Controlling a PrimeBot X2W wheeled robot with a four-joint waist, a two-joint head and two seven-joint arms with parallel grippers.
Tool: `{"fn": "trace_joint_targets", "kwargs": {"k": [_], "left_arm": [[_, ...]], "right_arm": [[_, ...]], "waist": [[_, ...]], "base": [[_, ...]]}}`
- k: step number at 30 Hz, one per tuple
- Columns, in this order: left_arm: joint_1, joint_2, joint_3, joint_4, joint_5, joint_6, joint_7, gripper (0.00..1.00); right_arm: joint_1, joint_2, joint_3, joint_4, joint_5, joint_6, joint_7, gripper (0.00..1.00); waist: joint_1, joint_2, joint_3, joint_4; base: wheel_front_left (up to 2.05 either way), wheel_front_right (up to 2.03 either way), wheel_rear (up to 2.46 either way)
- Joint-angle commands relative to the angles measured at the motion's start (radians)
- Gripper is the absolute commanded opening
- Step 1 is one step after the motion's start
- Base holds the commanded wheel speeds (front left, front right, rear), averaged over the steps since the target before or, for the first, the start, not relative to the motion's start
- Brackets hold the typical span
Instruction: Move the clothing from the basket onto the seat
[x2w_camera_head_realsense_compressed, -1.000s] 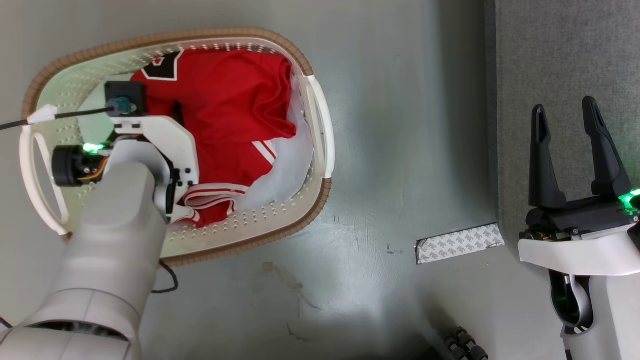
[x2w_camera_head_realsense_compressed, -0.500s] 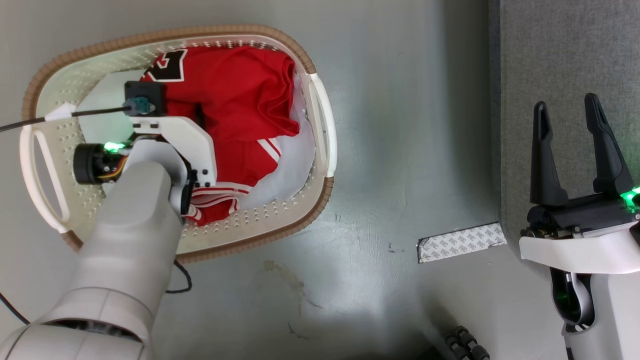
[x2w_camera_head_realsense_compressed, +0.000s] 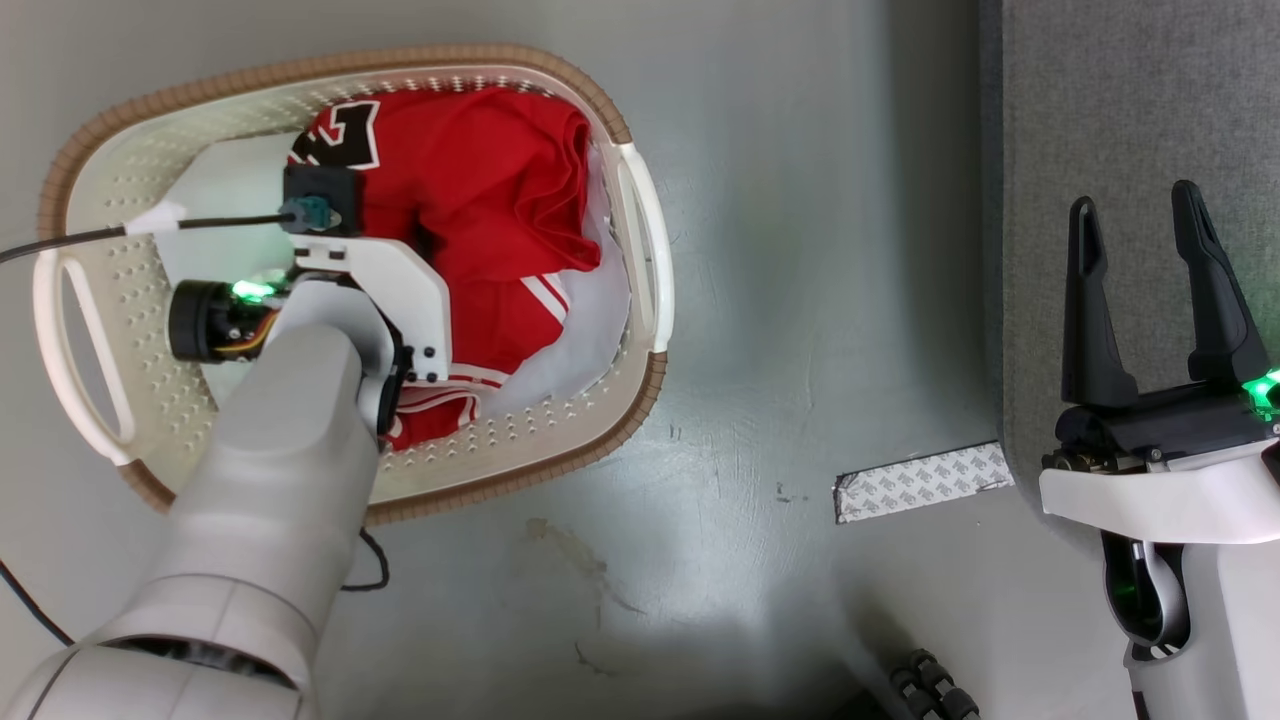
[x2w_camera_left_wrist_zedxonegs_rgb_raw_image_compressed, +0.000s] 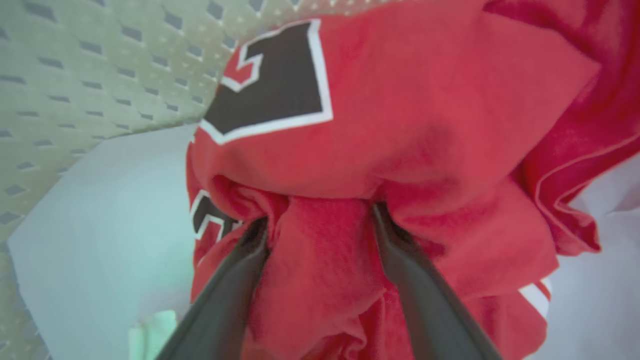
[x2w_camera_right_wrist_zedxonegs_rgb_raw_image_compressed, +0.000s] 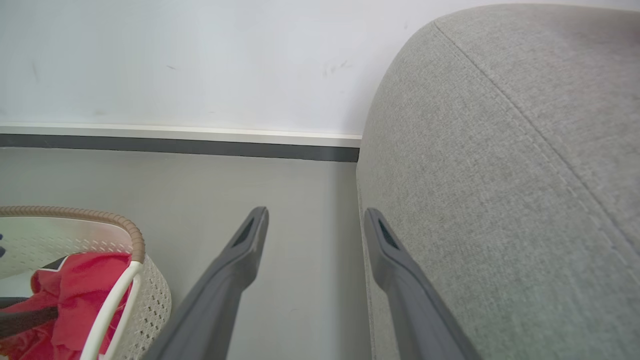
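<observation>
The basket (x2w_camera_head_realsense_compressed: 640, 250) is open on top, but its walls and handles hem the jersey (x2w_camera_head_realsense_compressed: 480, 190) in on every side. The left arm (x2w_camera_head_realsense_compressed: 290, 440) and its cable (x2w_camera_head_realsense_compressed: 60, 245) cover the near left part. Bare floor (x2w_camera_head_realsense_compressed: 780, 300) with flat tape (x2w_camera_head_realsense_compressed: 920, 483) separates basket and sofa (x2w_camera_head_realsense_compressed: 1120, 100), whose rounded side rises just beside the right gripper (x2w_camera_head_realsense_compressed: 1132, 200).

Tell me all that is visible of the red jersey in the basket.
The jersey is soft red fabric with white stripe trim and a black patch edged white. It lies crumpled in the basket, over a white sheet. The left end effector presses into it, open fingers astride a fold.
</observation>
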Motion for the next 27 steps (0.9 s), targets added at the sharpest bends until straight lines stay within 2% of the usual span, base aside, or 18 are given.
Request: {"fn": "trace_joint_targets", "kwargs": {"k": [1, 2, 3, 9, 14, 27], "left_arm": [[-0.002, -0.001, -0.006, 0.004, 0.008, -0.006, -0.002, 0.38], [-0.001, -0.001, -0.008, 0.003, 0.008, -0.005, -0.001, 0.15], [-0.001, -0.001, -0.009, 0.004, 0.005, -0.008, -0.001, 0.01], [0.012, 0.000, -0.016, 0.004, -0.009, -0.023, -0.003, 0.00], [0.039, -0.009, -0.014, 0.003, -0.031, -0.039, -0.031, 0.00], [0.202, -0.042, -0.032, -0.016, -0.091, -0.120, -0.140, 0.00]], "right_arm": [[-0.009, 0.000, -0.003, -0.002, 0.000, -0.002, 0.001, 1.00], [-0.009, -0.001, -0.004, -0.001, -0.001, -0.002, 0.001, 1.00], [-0.010, 0.000, -0.004, 0.000, -0.002, -0.002, 0.001, 1.00], [-0.010, 0.000, -0.008, 0.012, -0.004, -0.002, 0.001, 1.00], [-0.004, -0.001, -0.020, 0.026, -0.006, -0.002, 0.001, 1.00], [0.094, -0.001, -0.080, 0.098, -0.048, -0.002, 0.001, 1.00]], "waist": [[0.0000, -0.0001, 0.000, 0.000], [0.0000, -0.0001, -0.001, 0.000], [0.0000, -0.0001, -0.001, 0.000], [0.0000, -0.0001, -0.022, 0.006], [0.0000, -0.0001, -0.079, 0.024], [0.0000, -0.0001, -0.376, 0.089]], "base": [[0.00, 0.00, 0.00], [0.00, 0.00, 0.00], [0.00, 0.00, 0.00], [0.00, 0.00, 0.00], [0.00, 0.00, 0.00], [0.00, 0.00, 0.00]]}}
